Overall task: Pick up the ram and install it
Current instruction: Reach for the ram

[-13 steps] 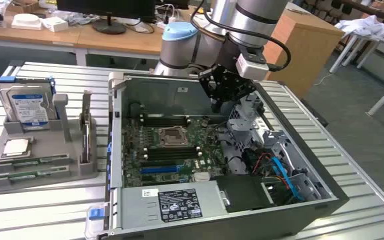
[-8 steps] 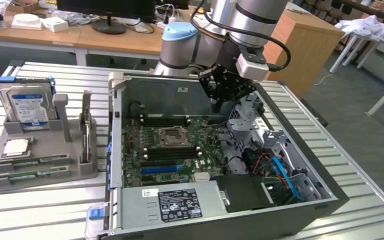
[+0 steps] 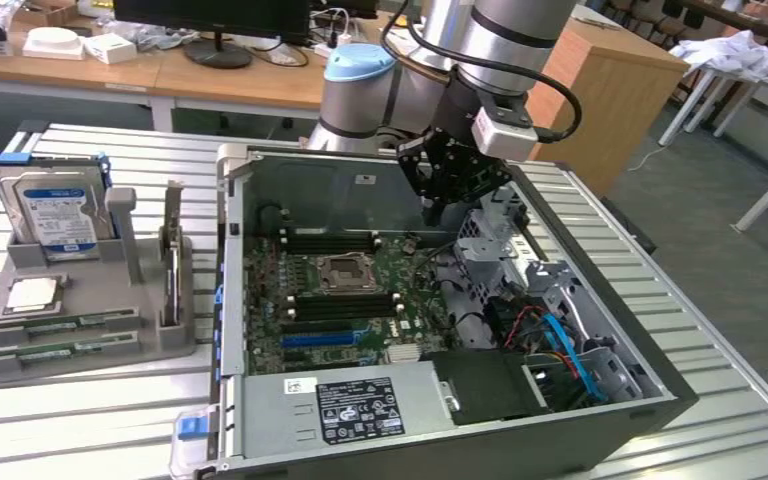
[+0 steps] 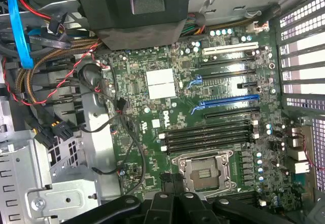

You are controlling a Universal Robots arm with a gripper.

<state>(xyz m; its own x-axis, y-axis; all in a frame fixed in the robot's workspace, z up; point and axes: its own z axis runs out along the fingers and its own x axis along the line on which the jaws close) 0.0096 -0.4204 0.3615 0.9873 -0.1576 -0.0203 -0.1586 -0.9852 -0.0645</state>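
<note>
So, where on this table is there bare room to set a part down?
Bare slats of the grey metal table lie in front of the grey plastic parts holder and behind it. A strip runs along the exterior view's right of the open black computer case. Inside it is crowded: red and blue cables, with the black gripper above.

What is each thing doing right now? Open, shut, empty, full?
gripper: shut, empty, above the motherboard.
computer case: side open.
processor socket: empty.
memory slots: empty.
ram stick and second ram stick: standing on edge in the gray holder.
hard drive: standing upright in the holder.
processor chip: lying flat on the holder.
</note>
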